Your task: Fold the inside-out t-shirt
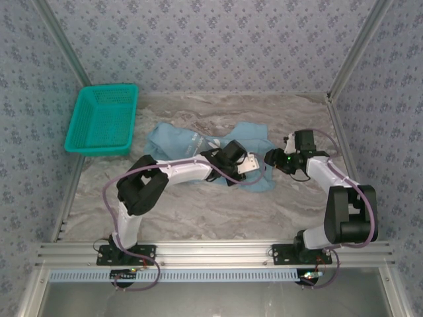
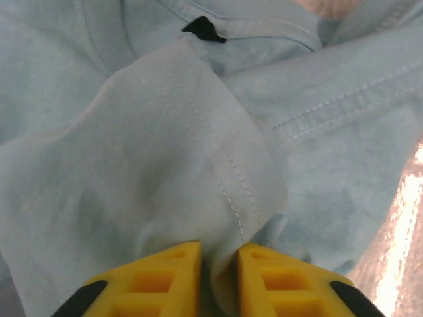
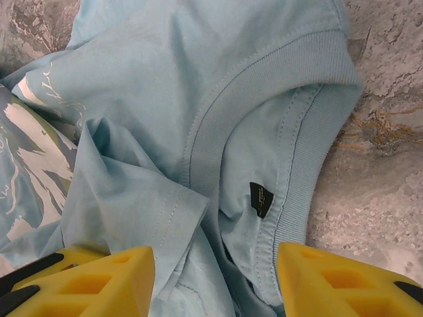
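**Shirt bunched, one edge pinched: spreading comes before any fold**

The table carries the shirt as a crumpled heap at its middle, its left end close to the basket at the far left. Judging by that heap, the work is at the flattening step and no fold has been made.

The left gripper is nearly closed, with a stitched edge of the shirt nipped between its jaws. The right gripper stands wide and holds nothing, poised over the collar.

The next move probably calls for the right to close on the collar rib alone, not the loose layer beside it, so that both arms can draw the cloth out flat.

The top view gives the heap's outline and both arms meeting at its right end. The right wrist view adds the dark tag inside the collar. The left wrist view proves the pinch.
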Available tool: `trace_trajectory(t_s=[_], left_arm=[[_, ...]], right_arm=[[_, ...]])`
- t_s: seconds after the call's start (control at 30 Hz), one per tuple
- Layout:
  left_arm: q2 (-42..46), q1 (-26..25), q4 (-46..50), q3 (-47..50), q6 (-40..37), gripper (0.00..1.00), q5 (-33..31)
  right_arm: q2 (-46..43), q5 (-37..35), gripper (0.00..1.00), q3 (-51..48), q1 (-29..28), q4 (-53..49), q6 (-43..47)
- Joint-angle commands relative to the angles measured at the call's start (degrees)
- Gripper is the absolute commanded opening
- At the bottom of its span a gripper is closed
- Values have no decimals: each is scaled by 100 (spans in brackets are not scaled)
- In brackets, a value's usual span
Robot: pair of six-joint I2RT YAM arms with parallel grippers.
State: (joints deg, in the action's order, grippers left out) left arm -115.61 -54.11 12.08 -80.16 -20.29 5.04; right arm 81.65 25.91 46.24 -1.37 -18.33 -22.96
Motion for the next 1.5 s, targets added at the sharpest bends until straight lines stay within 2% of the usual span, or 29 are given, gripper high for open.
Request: trace_trajectory(t_s=[0.0, 0.2, 0.37, 0.43, 0.57, 0.67, 0.73, 0.83, 0.97, 1.1, 1.47], left_arm=[[54, 179, -46, -267, 239, 11, 490], [147, 845, -129, -369, 1197, 0, 2148], [-15, 1332, -149, -525, 1964, 0, 3154], [-127, 1458, -60, -660, 2133, 0, 3484], [-296, 1601, 208, -863, 2177, 0, 3694], [-342, 1660, 252, -893, 2225, 0, 3904], [-348, 1667, 224, -870, 2228, 0, 3994], [-377, 1681, 242, -889, 2239, 0, 4090], [-427, 1687, 304, -940, 2238, 0, 4195], [-427, 1686, 328, -940, 2215, 0, 4196], [-418, 1684, 408, -958, 2171, 0, 4170]], right_arm=[[-200, 51, 54, -76, 47, -197, 125], [-476, 106, 54, -261, -63, -197, 222], [-952, 469, 54, -615, -471, 163, 565], [-1132, 297, 52, -764, -852, 478, 857], [-1158, -68, 49, -925, -1498, 1316, 1317], [-984, -141, 46, -913, -1731, 1830, 1643], [-882, -462, 46, -952, -1840, 2178, 1910], [-664, -480, 46, -885, -1756, 2382, 1948], [-296, 215, 46, -730, -1481, 2413, 1663], [-182, 284, 47, -634, -1489, 2271, 1850], [228, 377, 45, -575, -1634, 2768, 1534]])
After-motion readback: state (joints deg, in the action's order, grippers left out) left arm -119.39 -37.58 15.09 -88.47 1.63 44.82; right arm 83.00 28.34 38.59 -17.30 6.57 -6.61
